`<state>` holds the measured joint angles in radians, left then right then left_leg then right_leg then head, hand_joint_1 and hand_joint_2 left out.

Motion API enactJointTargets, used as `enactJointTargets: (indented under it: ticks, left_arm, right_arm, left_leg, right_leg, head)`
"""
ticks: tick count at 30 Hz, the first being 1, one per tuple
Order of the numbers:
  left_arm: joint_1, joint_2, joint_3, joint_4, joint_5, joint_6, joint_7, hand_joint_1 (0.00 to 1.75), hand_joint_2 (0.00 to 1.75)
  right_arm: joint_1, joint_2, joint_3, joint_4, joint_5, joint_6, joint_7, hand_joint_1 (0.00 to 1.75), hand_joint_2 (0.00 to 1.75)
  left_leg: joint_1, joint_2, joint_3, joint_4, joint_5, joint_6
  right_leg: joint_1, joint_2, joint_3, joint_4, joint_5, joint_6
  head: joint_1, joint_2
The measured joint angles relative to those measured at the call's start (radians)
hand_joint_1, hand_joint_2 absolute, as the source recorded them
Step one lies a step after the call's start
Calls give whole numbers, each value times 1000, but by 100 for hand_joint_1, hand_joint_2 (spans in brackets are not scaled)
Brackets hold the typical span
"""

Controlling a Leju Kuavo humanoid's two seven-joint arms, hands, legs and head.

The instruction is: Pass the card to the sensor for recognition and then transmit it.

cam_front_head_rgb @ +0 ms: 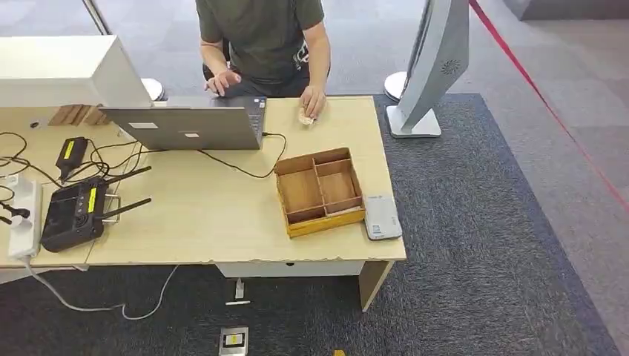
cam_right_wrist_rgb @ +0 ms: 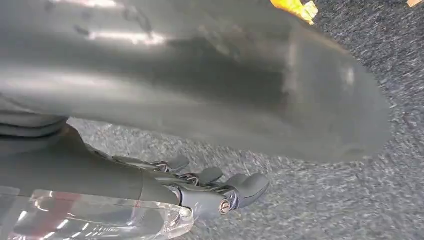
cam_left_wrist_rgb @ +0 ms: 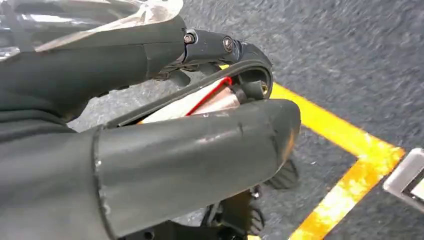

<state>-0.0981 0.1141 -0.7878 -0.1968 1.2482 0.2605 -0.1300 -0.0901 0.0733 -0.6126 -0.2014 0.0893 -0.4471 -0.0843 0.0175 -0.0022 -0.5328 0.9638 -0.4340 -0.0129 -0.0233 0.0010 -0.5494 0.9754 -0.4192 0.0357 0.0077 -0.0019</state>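
Note:
There is no card in my open left hand (cam_left_wrist_rgb: 150, 155), which hangs low over the dark carpet. A black band runs along the hand's inner parts. My right hand (cam_right_wrist_rgb: 175, 100) also hangs over the carpet, its fingers (cam_right_wrist_rgb: 220, 187) loosely curved with nothing in them. On the wooden table (cam_front_head_rgb: 200, 222), a white flat sensor (cam_front_head_rgb: 382, 217) lies at the front right corner.
An empty wooden divided box (cam_front_head_rgb: 320, 190) stands left of the sensor. A person (cam_front_head_rgb: 263, 37) sits behind the table at a laptop (cam_front_head_rgb: 185, 126). A black router (cam_front_head_rgb: 74, 211) and cables lie at the left. Yellow tape (cam_left_wrist_rgb: 350, 145) and a floor socket (cam_front_head_rgb: 234, 341) mark the carpet.

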Motion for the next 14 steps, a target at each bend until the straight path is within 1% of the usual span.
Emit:
enactJointTargets:
  ticks: [1, 2, 3, 4, 5, 6, 7, 8, 9, 12, 14]
  left_arm:
    - [1, -1, 4, 0, 4, 0, -15, 0, 0]
    - [2, -3, 8, 0, 10, 0, -55, 0, 0]
    - [2, -3, 13, 0, 11, -5, -103, 0, 175]
    - [2, -3, 16, 0, 10, -22, -145, 0, 175]
    - [2, -3, 18, 0, -13, -34, -170, 0, 175]
    - [1, -2, 16, 0, -73, -40, -189, 0, 175]
    - [0, -1, 4, 0, -152, -46, -193, 0, 0]
    - [-3, -1, -11, 0, -207, -52, -193, 0, 0]
    - [-4, -1, -24, -1, -222, -51, -186, 0, 0]
    - [-6, -8, -36, -5, -183, 2, -168, 0, 0]
    - [-5, -11, -39, -6, -149, 51, -179, 0, 0]
  right_arm:
    - [-2, 2, -7, 2, -2, -2, -3, 0, 0]
    - [-4, 3, -15, 6, -5, -3, -8, 0, 0]
    - [-6, 6, -24, 8, -6, -7, -16, 0, 0]
    - [-6, 8, -29, 9, -6, -8, -22, 0, 0]
    - [-6, 9, -35, 10, -5, -8, -26, 0, 0]
    - [-8, 9, -40, 12, 1, -7, -27, 0, 0]
    - [-8, 9, -44, 14, 12, -2, -27, 0, 0]
    - [-8, 8, -44, 14, 27, 6, -27, 0, 0]
    - [-9, 6, -44, 14, 40, 13, -29, 0, 0]
    - [-9, 2, -44, 15, 55, 22, -45, 0, 0]
    - [-10, -2, -44, 16, 55, 23, -60, 0, 0]
  left_leg:
    - [0, 0, 0, 0, 0, 0]
    - [0, 0, 0, 0, 0, 0]
    - [0, 0, 0, 0, 0, 0]
    - [0, 0, 0, 0, 0, 0]
    - [0, 0, 0, 0, 0, 0]
    - [0, 0, 0, 0, 0, 0]
    - [0, 0, 0, 0, 0, 0]
    - [0, 0, 0, 0, 0, 0]
    - [0, 0, 0, 0, 0, 0]
    - [0, 0, 0, 0, 0, 0]
    - [0, 0, 0, 0, 0, 0]
  right_leg:
    - [0, 0, 0, 0, 0, 0]
    - [0, 0, 0, 0, 0, 0]
    - [0, 0, 0, 0, 0, 0]
    - [0, 0, 0, 0, 0, 0]
    - [0, 0, 0, 0, 0, 0]
    - [0, 0, 0, 0, 0, 0]
    - [0, 0, 0, 0, 0, 0]
    - [0, 0, 0, 0, 0, 0]
    - [0, 0, 0, 0, 0, 0]
    - [0, 0, 0, 0, 0, 0]
    - [0, 0, 0, 0, 0, 0]
  head:
    - [0, 0]
    - [0, 0]
    - [0, 0]
    - [0, 0]
    - [0, 0]
    - [0, 0]
    - [0, 0]
    - [0, 0]
    - [0, 0]
    - [0, 0]
    - [0, 0]
